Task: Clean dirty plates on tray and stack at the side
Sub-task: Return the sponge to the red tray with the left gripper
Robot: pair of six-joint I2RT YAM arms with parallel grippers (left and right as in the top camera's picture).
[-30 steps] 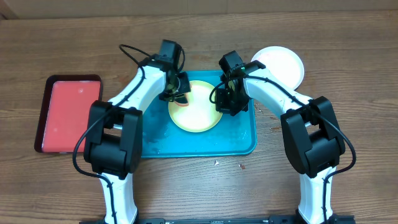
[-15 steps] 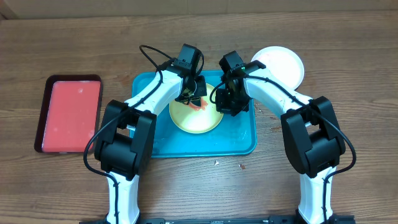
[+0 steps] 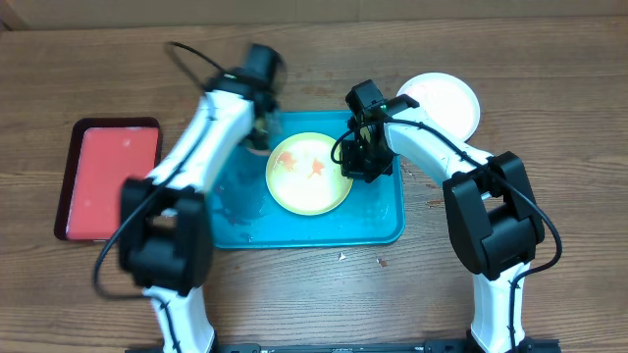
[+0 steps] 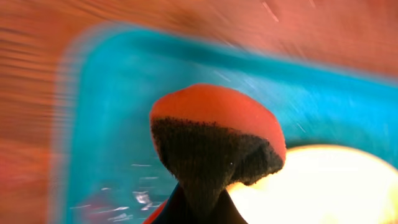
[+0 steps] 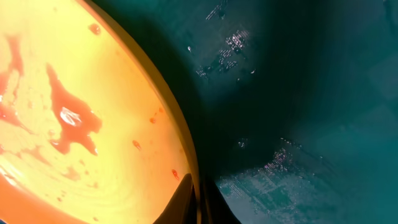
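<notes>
- Orange-topped sponge [image 4: 214, 124] sits clamped in your left gripper [image 3: 262, 129]; overhead that gripper is blurred, over the tray's back-left corner.
- Teal tray [image 3: 383, 221] runs long side left-to-right; the yellow-green plate [image 3: 309, 174] lies flat mid-tray, red smears up.
- Your right gripper [image 3: 353, 167] pinches its right rim.
- Off the back-right corner the white plate [image 3: 442, 103] rests on the table [image 3: 549, 78]; open tray floor lies in front.
</notes>
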